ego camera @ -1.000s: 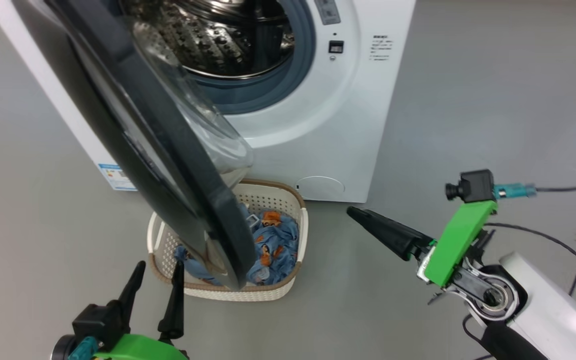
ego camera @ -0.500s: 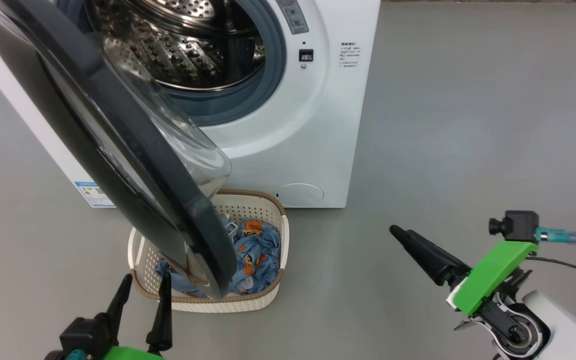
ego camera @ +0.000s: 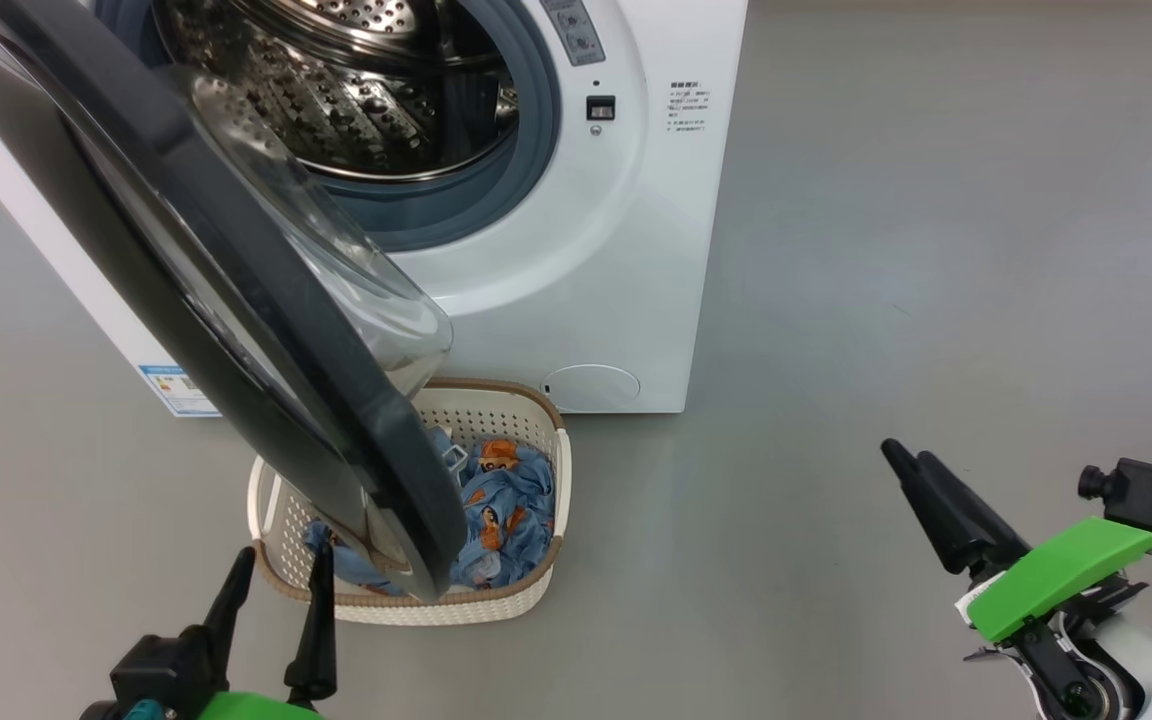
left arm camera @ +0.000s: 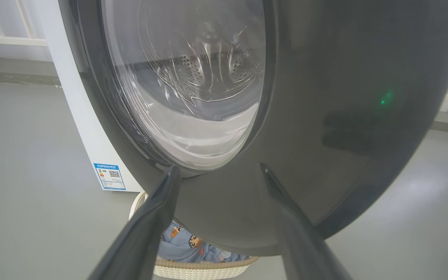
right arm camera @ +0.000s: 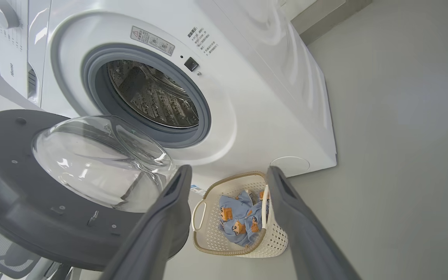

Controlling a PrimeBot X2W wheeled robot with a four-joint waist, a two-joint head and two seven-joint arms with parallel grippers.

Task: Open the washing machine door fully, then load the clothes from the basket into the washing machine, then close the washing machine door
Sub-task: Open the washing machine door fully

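Since a second ago my right gripper (ego camera: 904, 452) has drawn back from the basket toward my own side, and my head camera has shifted too. My left gripper (ego camera: 282, 560) has kept its place just short of the basket's near rim.

Biggest first: the washing machine (ego camera: 636, 250) stands ahead with its steel drum (ego camera: 336, 90) bare. The washing machine door (ego camera: 226, 300) is swung out on its left hinge. From my head I see it nearly edge-on, its line running from the hinge toward me. Its glass bowl bulges to my right, and its dark outer face is turned to my left wrist camera. Being round, it has no long axis of its own. Its free edge hangs above the basket (ego camera: 496, 600), and I judge the opening done.

The basket sits on the floor just before the machine; with the door over it, I cannot tell its long axis. The clothes (ego camera: 501, 500) lie crumpled inside, so loading and closing are both left to do.

Both pairs of my fingers are spread wide, holding nothing.
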